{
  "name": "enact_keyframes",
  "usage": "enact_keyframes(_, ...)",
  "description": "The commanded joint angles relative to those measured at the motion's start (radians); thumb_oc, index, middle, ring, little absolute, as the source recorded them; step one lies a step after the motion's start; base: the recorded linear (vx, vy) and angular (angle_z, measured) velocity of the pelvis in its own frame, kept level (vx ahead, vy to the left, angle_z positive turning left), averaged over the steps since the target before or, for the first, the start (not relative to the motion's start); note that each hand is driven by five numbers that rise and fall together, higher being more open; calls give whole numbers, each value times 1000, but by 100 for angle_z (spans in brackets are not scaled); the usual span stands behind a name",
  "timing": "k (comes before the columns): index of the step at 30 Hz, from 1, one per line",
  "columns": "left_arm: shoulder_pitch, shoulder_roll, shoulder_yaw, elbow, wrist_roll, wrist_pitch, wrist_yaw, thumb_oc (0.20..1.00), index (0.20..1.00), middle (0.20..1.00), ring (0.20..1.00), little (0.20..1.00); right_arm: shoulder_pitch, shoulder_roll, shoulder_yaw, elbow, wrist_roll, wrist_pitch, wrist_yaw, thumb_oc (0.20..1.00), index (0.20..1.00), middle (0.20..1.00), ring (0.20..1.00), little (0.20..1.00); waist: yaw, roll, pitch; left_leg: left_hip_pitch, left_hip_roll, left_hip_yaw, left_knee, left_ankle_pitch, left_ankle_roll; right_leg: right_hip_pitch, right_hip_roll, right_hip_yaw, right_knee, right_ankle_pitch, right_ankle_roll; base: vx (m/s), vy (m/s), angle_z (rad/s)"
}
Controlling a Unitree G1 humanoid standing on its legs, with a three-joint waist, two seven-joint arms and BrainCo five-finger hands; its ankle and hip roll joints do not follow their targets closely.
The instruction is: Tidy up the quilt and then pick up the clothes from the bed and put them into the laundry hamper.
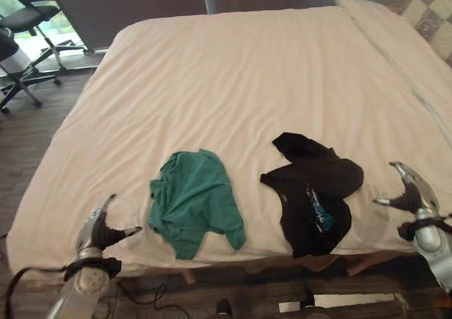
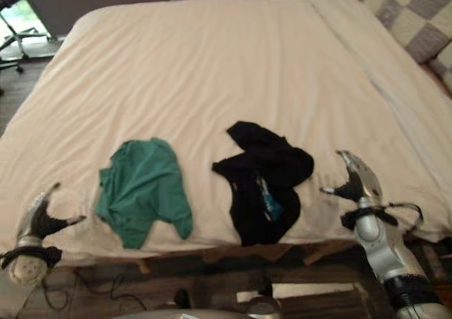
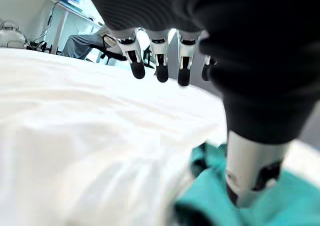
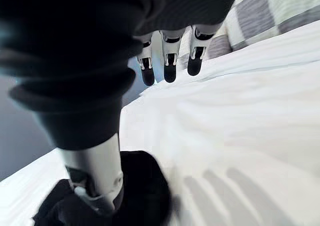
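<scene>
- Pale quilt [image 1: 247,79] spread across the bed and looking fairly smooth from up here, so I judge the tidying is mostly done and the clothes come next.
- Far left, office chairs [image 1: 25,22] stand on the dark floor, well clear of my work.
- My left hand [image 1: 99,227] hovers over the near-left edge of the quilt, fingers straight and thumb held apart, holding nothing; the wrist view confirms the loose spread.
- Just beside it lies the green shirt [image 1: 194,199], crumpled near the bed's near edge. I'd come in from above the bunched middle and curl round a thick fold, so I lift cloth and not quilt.
- Next along, the black garment [image 1: 314,192] lies in a heap, apart from the green one, with a small blue patch showing.
- My right hand [image 2: 357,174] hangs just beside the black heap, fingers relaxed and empty.
- Checked pillows [image 2: 413,19] sit at the far right.
- Hard to make out: whether the black heap is one piece or two, I cannot tell. I can't place the hamper yet, so I'd find it before lifting anything.
</scene>
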Motion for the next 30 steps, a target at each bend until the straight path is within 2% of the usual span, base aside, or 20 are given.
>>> enact_keyframes(1,-163,77,13,-98,157,6,5,1000,1000,1000,1000,1000,-133,-36,5,-74,28,-23,-28,1000,1000,1000,1000,1000,-20,-60,71,-57,47,-1,31,-12,-56,-53,-52,-22,59,-65,34,-191,13,-4)
enact_keyframes(7,-328,72,-79,-148,246,4,5,1000,1000,1000,1000,1000,-289,-12,81,-163,42,-39,-33,1000,1000,1000,1000,1000,-26,-71,131,-166,61,11,29,29,-63,-185,-52,-7,85,-44,34,-125,-12,-3)
enact_keyframes(12,-429,91,-119,-210,253,-9,3,1000,1000,1000,1000,1000,-358,-8,131,-199,31,-51,-29,1000,1000,1000,1000,1000,-28,-79,146,-241,76,27,19,60,-75,-271,-52,0,87,-22,39,-73,-31,-7)
enact_keyframes(14,-432,87,-127,-179,268,-15,8,1000,1000,1000,1000,1000,-388,-9,154,-207,22,-54,-28,1000,1000,1000,1000,1000,-24,-79,156,-262,83,33,22,67,-78,-295,-54,1,89,-15,41,-42,-18,-10)
enact_keyframes(15,-433,86,-127,-178,268,-15,8,727,727,727,727,727,-389,-9,155,-206,22,-54,-29,1000,1000,1000,1000,1000,-24,-79,155,-263,83,33,23,67,-78,-297,-54,2,89,-15,41,-52,-4,-10)
enact_keyframes(16,-443,79,-152,-79,256,-5,25,382,382,382,382,382,-448,-33,209,-194,2,-50,-21,1000,1000,1000,1000,1000,-18,-78,169,-274,83,37,22,73,-80,-312,-57,2,90,-9,40,-47,3,-6)
enact_keyframes(17,-446,60,-172,-38,241,2,17,200,200,200,200,200,-472,-33,234,-187,-4,-47,-11,1000,1000,1000,1000,1000,-15,-79,175,-277,85,38,23,75,-82,-315,-60,2,91,-7,41,-61,-5,-9)
enact_keyframes(20,-394,-22,-220,24,209,-10,7,200,200,200,200,200,-561,-35,324,-127,-12,-40,8,1000,1000,1000,1000,1000,5,-80,192,-287,86,32,27,79,-85,-321,-63,0,93,-6,36,-22,-11,-2)
enact_keyframes(21,-393,-26,-219,26,209,-11,9,200,200,200,200,200,-569,-35,332,-121,-11,-41,7,1000,1000,1000,1000,1000,2,-77,192,-287,86,32,27,79,-85,-322,-63,0,93,-6,36,-19,-22,4)
enact_keyframes(22,-355,-88,-235,55,176,-18,6,200,200,200,200,200,-617,-19,395,-49,-9,-29,24,1000,1000,1000,1000,1000,14,-78,198,-290,85,27,29,80,-85,-321,-64,-3,94,-8,32,-12,-17,5)
enact_keyframes(23,-354,-89,-233,55,176,-19,6,200,200,200,200,200,-620,-18,399,-46,-8,-30,23,1000,1000,1000,1000,1000,12,-78,198,-290,85,26,29,80,-85,-321,-64,-3,94,-8,32,-5,-35,6)
enact_keyframes(24,-353,-154,-254,99,116,-25,15,200,200,200,200,200,-664,17,484,78,-12,-9,53,1000,1000,1000,1000,1000,24,-79,201,-280,84,18,28,75,-86,-307,-65,-9,96,-16,28,0,-24,10)
enact_keyframes(25,-360,-175,-260,121,94,-25,21,200,200,200,200,200,-687,34,513,138,-4,1,65,1000,1000,1000,1000,1000,26,-79,202,-277,82,14,27,75,-85,-302,-65,-11,93,-16,27,-8,-35,15)
enact_keyframes(26,-292,-203,-281,245,95,-73,49,200,200,200,200,200,-688,52,526,240,15,7,64,1000,1000,1000,1000,1000,40,-79,202,-274,79,3,26,76,-83,-293,-65,-17,91,-17,23,-27,-17,16)
enact_keyframes(27,-293,-205,-282,252,96,-78,53,200,200,200,200,200,-691,54,529,245,16,4,62,1000,1000,1000,1000,1000,38,-79,200,-278,78,2,26,80,-82,-295,-65,-18,89,-13,22,-7,-14,10)
enact_keyframes(28,-306,-196,-265,255,0,-63,7,200,200,200,200,200,-664,88,559,328,17,22,99,253,253,253,253,253,48,-76,197,-265,74,-6,20,73,-83,-274,-65,-26,84,-20,22,0,3,6)
enact_keyframes(29,-277,-180,-237,217,-49,-70,-16,200,200,200,200,200,-633,85,550,354,30,35,126,200,200,200,200,200,54,-73,193,-259,69,-15,21,69,-80,-260,-66,-34,81,-20,22,10,9,13)
enact_keyframes(30,-245,-176,-219,201,-83,-72,-36,200,200,200,200,200,-597,90,537,378,39,41,146,200,200,200,200,200,59,-71,188,-251,66,-21,22,64,-78,-244,-68,-43,77,-20,23,-1,19,23)
